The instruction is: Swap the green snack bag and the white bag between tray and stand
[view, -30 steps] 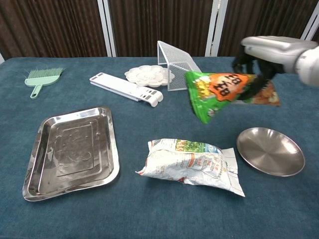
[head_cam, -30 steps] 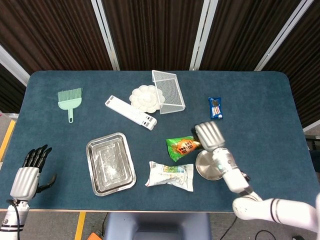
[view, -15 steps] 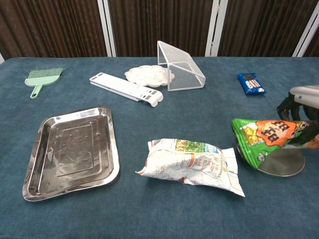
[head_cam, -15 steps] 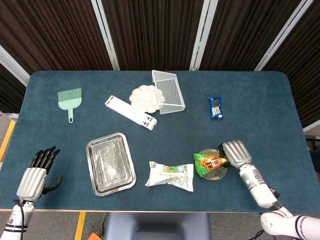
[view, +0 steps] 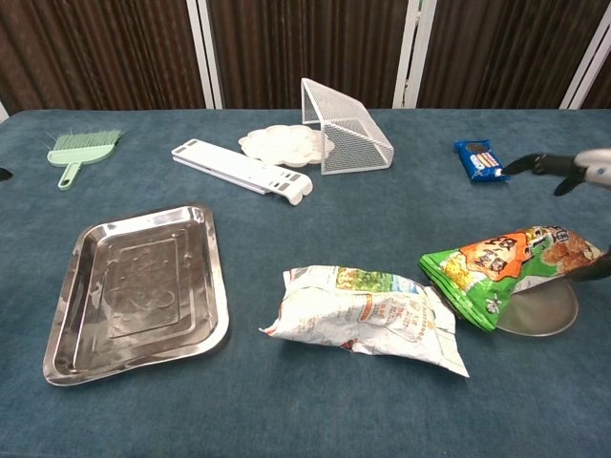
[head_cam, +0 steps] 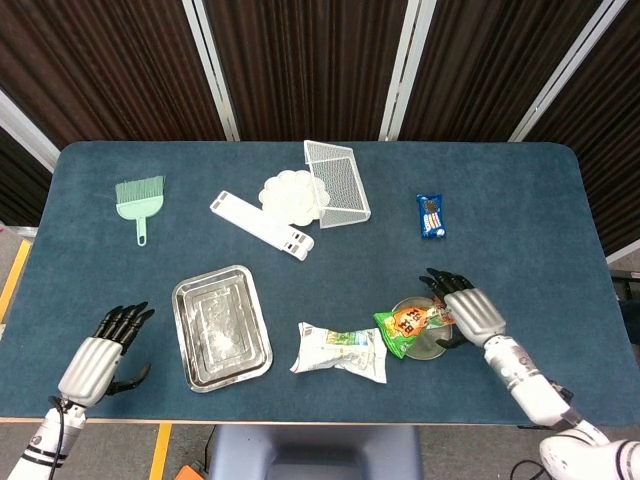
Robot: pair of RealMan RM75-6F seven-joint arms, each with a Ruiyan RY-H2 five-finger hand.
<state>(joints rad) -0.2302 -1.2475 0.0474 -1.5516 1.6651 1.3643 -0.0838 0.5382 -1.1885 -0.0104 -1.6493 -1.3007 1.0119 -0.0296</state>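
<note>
The right hand [head_cam: 468,312] hovers with fingers spread over the green snack bag [head_cam: 410,326], which rests on the stand [head_cam: 430,345]. The white bag [head_cam: 342,350] lies lengthwise just left, beside the tray [head_cam: 220,327] (left hand [head_cam: 98,358] is farther, fingers loosely extended).

Open table [head_cam: 520,200] lay around the metal tray [head_cam: 221,327], whose inside was bare. The white bag [view: 368,309] lay between tray and round stand [view: 540,308], its right end close under the green snack bag [view: 496,270] draped over the stand. The right hand [head_cam: 465,311] hovered spread just beside the stand.
</note>
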